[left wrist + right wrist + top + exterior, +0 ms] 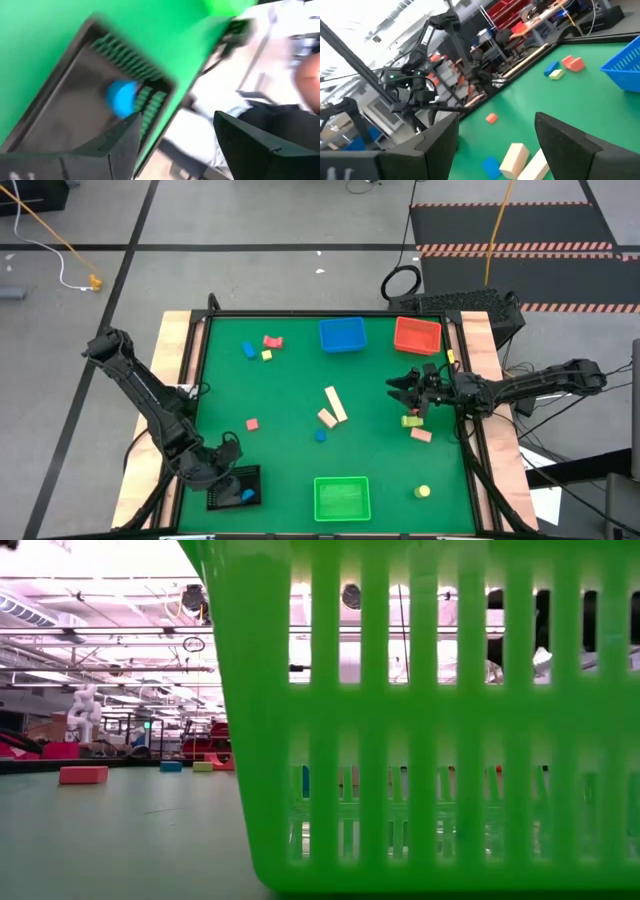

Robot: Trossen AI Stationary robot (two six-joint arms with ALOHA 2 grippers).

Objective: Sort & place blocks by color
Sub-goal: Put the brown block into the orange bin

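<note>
From above, my left tool [232, 480] hangs over the black tray [222, 498] at the bench's near-left corner, a blue block [247, 495] lying in it; my right tool [408, 388] waits nearer the lime block [410, 421] and pink block [421, 435] just beside it. The low view is mostly walled off by the green tray [420, 720]. My left wrist view shows my fingers apart, empty, the blue block just ahead, blurred. My right wrist view shows fingers apart over two tan bars [525, 160].

No legible text anywhere.
</note>
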